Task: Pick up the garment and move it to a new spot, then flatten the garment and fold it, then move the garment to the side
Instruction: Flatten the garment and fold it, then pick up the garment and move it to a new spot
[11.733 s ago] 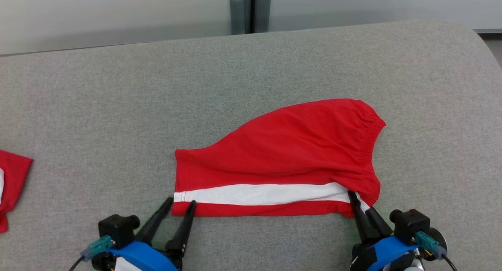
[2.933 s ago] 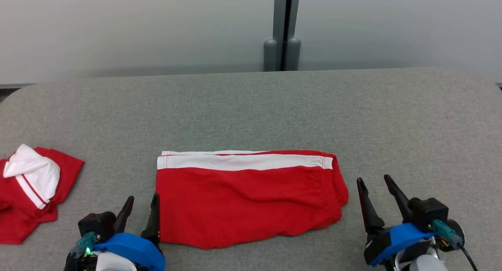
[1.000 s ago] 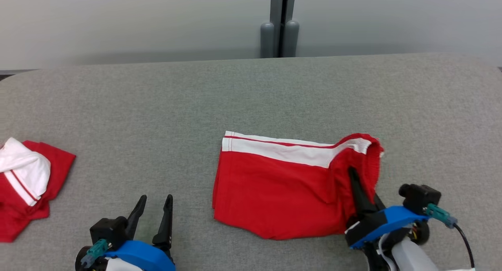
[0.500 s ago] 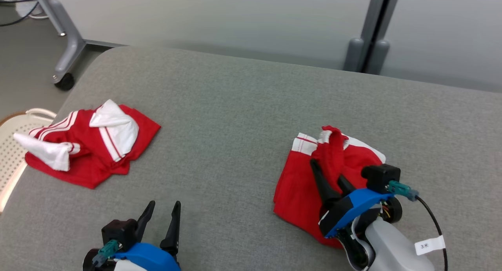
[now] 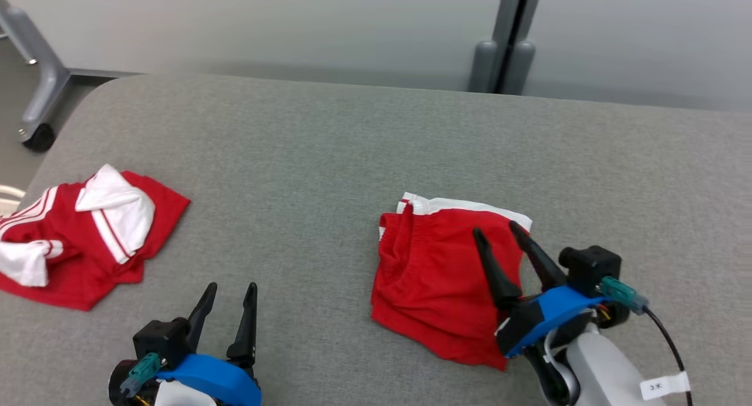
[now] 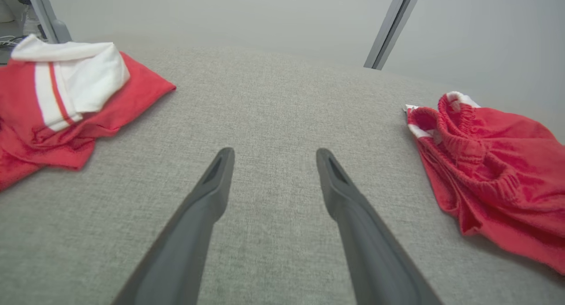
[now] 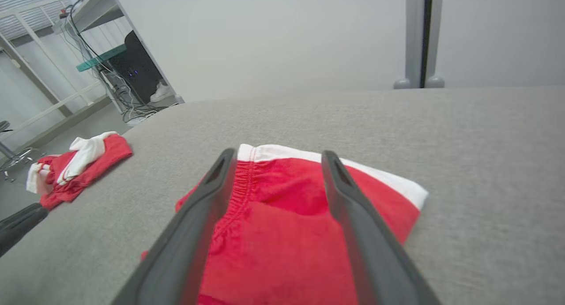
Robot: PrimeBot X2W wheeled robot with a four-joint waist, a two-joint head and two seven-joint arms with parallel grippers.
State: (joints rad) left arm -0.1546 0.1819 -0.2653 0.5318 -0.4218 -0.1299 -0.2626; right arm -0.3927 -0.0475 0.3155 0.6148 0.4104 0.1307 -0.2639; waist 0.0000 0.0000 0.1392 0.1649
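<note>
The garment [image 5: 432, 268] is a pair of red shorts with a white stripe, folded over into a compact square on the grey table [image 5: 329, 153]; its elastic waistband lies along the left edge. It also shows in the left wrist view as the garment [image 6: 490, 172] at the right, and under my own fingers as the garment [image 7: 282, 208] in the right wrist view. My right gripper [image 5: 494, 230] hovers open over its right half, holding nothing. My left gripper [image 5: 230, 287] stands open above bare table, well to the left of it.
A second red and white garment [image 5: 88, 235] lies crumpled near the table's left edge. Beyond that edge stand a grey wheeled frame leg [image 5: 35, 94] and a pale basket rim [image 5: 7, 195]. A grey post [image 5: 505, 42] rises behind the table.
My right gripper carried the waistband end over to the left, doubling the garment, then opened and let go. The head camera has swung, so the whole picture shifted. The left gripper stayed open.
</note>
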